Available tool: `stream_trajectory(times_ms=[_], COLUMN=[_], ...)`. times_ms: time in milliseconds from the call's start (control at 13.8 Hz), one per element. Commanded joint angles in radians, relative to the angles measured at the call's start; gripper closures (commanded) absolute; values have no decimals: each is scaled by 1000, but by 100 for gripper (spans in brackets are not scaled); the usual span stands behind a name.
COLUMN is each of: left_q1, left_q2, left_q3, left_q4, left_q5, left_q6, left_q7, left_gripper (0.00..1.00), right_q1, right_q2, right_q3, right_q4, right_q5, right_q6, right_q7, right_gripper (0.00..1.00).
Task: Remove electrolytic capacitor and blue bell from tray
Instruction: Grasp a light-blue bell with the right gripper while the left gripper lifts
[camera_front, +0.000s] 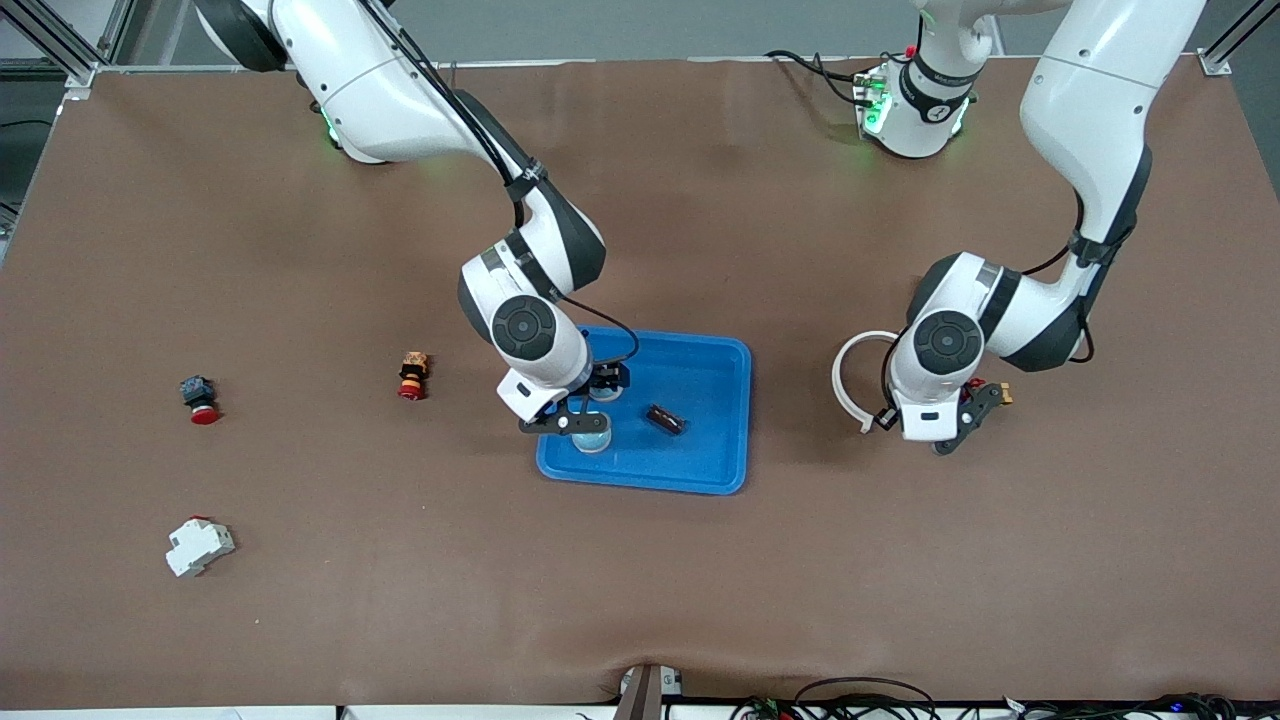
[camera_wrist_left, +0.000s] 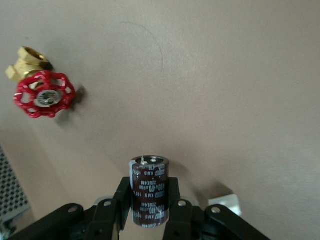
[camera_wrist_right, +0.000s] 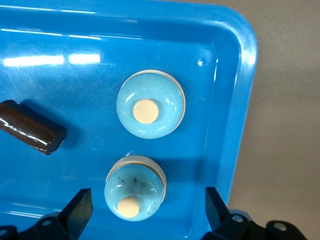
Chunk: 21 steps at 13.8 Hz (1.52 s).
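Right tool (camera_wrist_right: 145, 210) spread wide over blue bell (camera_wrist_right: 134, 193) in tray (camera_wrist_right: 235, 125) corner, risking clipping rim; left tool (camera_wrist_left: 148, 212) clamping capacitor (camera_wrist_left: 149, 190) above table.

The tray (camera_wrist_right: 235, 60) under the right gripper (camera_wrist_right: 148, 210) is glossy bright blue. Between its black fingers (camera_wrist_right: 79, 207) sit two pale blue bells (camera_wrist_right: 150, 104) with cream buttons. The left gripper (camera_wrist_left: 149, 212) clasps a dark brown capacitor (camera_wrist_left: 149, 190) with pale lettering; near it lies a brass valve (camera_wrist_left: 39, 84) with a red handwheel.
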Motion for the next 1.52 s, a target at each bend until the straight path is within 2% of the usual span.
stream_trajectory(times_ms=[0, 145, 290, 579, 1013, 1158, 1303, 1375, 1448], left_q1=[40, 35, 34, 22, 15, -6, -78, -99, -110], left_q2=[-4, -1, -12, -56, -44, 9, 75, 112, 143], left_q3=[-9, -9, -10, -21, -206, -246, -247, -246, -246], left_q4=[-32, -31, -31, -14, 119, 203, 291, 326, 352], left_q5=[53, 54, 54, 50, 21, -26, -65, -60, -63], left_q6=[39, 39, 39, 19, -38, -38, -30, -25, -22], left_q7=[-4, -12, -18, -48, -148, -234, -358, -396, -415], left_gripper=[85, 51, 0, 0, 0, 0, 0, 0, 0], right_q1=[28, 32, 32, 34, 42, 48, 49, 52, 51], right_q2=[22, 34, 47, 62, 74, 79, 82, 82, 83], right_q3=[-9, -9, -9, -7, -7, -9, -7, -9, -7], right_q4=[10, 10, 11, 11, 11, 13, 13, 13, 14], right_q5=[-19, -19, -18, -21, -18, -18, -19, -19, -18], right_q6=[24, 30, 30, 50, 54, 57, 59, 60, 59], right_q7=[17, 17, 17, 17, 17, 17, 16, 16, 16], right_gripper=[0, 0, 0, 0, 0, 0, 0, 13, 37])
